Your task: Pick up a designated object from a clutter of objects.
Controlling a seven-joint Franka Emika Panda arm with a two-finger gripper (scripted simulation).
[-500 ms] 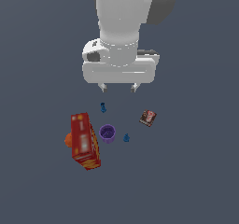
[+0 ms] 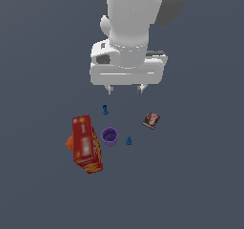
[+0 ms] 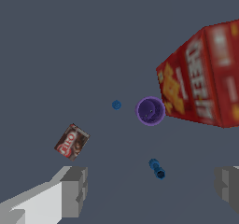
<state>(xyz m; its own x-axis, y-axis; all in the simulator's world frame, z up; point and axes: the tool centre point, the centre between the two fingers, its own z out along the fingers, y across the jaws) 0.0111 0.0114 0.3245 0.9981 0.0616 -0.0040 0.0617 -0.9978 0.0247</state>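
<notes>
The designated object, a small dark-brown box with a red-and-white label, lies flat on the grey floor at the exterior view's right of the clutter. My gripper hangs open above the floor, apart from everything, with nothing between its fingers. The clutter holds a large red carton, a purple cup close beside it, an orange item mostly hidden behind the carton, and two tiny blue pieces.
The plain grey floor spreads around the clutter in every direction. My white arm fills the upper middle of the exterior view.
My gripper has shifted slightly toward the exterior view's right. The objects on the floor have not moved.
</notes>
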